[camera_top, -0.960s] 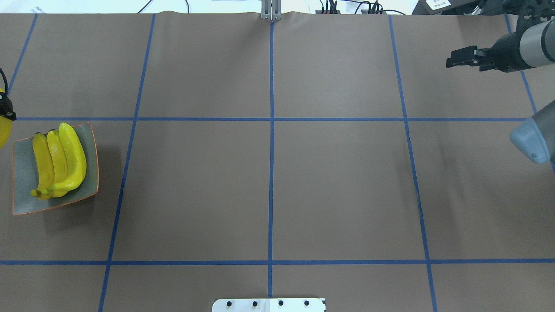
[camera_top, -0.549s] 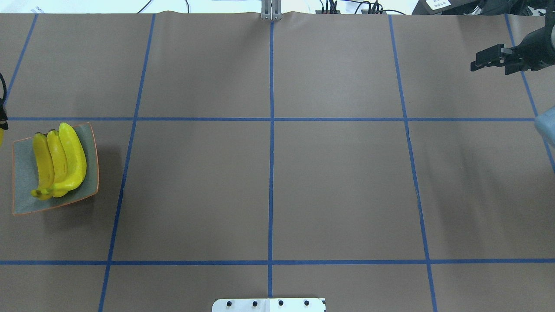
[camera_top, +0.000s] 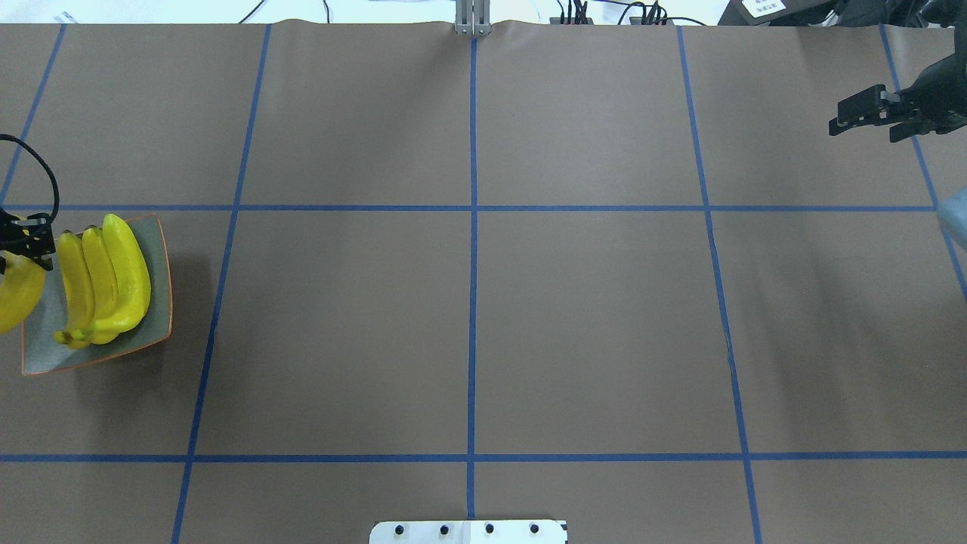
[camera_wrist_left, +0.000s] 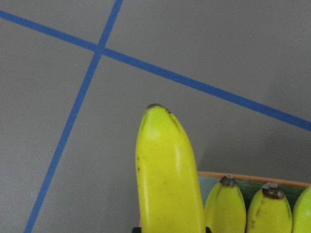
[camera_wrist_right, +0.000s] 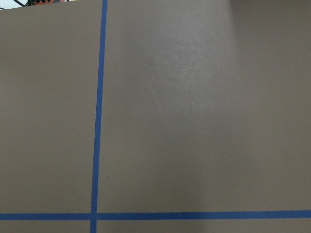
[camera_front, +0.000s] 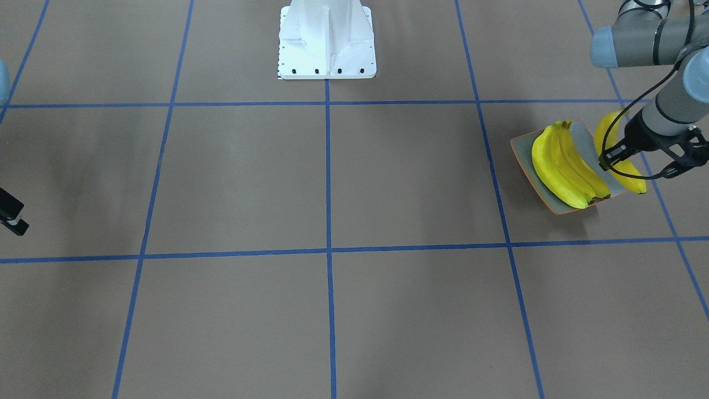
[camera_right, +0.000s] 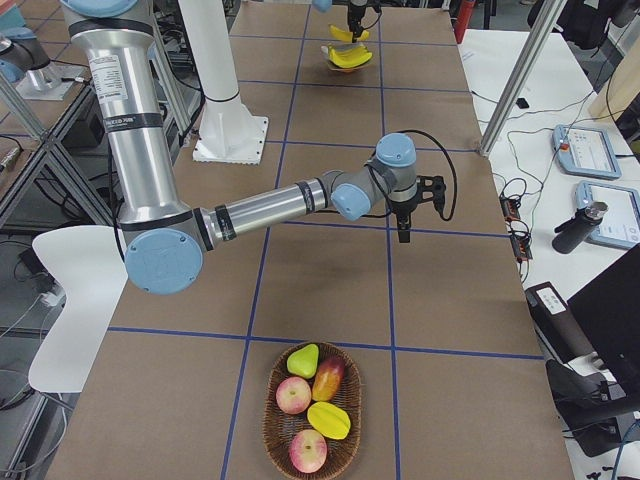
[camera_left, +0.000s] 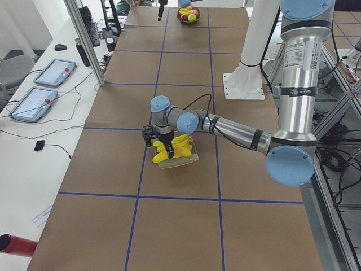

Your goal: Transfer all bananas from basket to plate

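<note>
Tool [camera_top: 29, 240] on left arm, angled downward, clamps banana [camera_top: 16, 298] over plate [camera_top: 160, 261] edge.

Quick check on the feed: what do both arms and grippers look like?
The left arm and right arm are silver-grey tubes with pale blue joint caps and a printed label each. The left gripper and right gripper are black, each with a looping black cable.

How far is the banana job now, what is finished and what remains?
Three bananas already lie on the plate. The left tool holds a fourth banana at the plate's edge, not yet released. The basket shows no bananas, so only this placement seems left.
</note>
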